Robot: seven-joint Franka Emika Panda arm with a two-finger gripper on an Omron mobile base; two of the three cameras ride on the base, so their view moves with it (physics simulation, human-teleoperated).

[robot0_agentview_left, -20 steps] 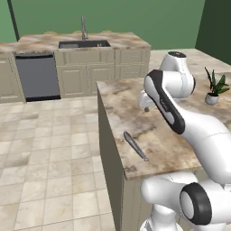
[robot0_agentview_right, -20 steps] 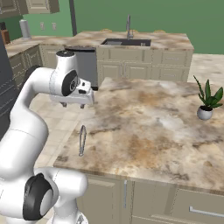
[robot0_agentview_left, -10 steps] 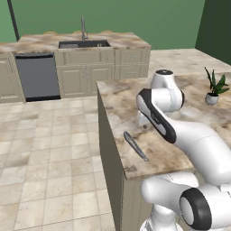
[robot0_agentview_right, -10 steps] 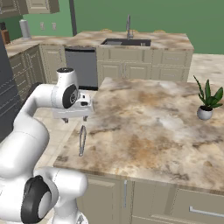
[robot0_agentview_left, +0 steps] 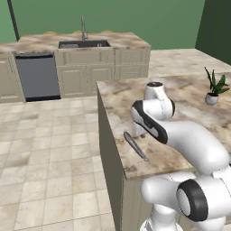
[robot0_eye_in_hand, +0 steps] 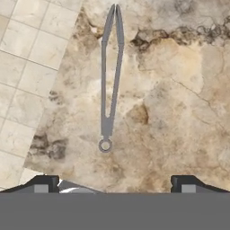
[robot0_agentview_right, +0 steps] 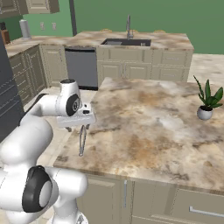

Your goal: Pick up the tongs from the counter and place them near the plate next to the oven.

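Both gripper (robot0_eye_in_hand: 112, 186) fingertips wide, tongs (robot0_eye_in_hand: 110, 81) ahead

bench (robot0_agentview_right: 144, 131): broad bare stone across the middle, open to reach from above
tongs (robot0_eye_in_hand: 110, 76): lie flat near the bench's floor-side edge, bare stone on both sides, nothing touching them
gripper (robot0_eye_in_hand: 114, 182): above the tongs, fingertips wide apart, nothing between them
potted plant (robot0_agentview_right: 205, 103): lone upright obstacle, far side of the bench, well apart from the tongs
floor (robot0_agentview_left: 49, 149): open tile beside the bench edge
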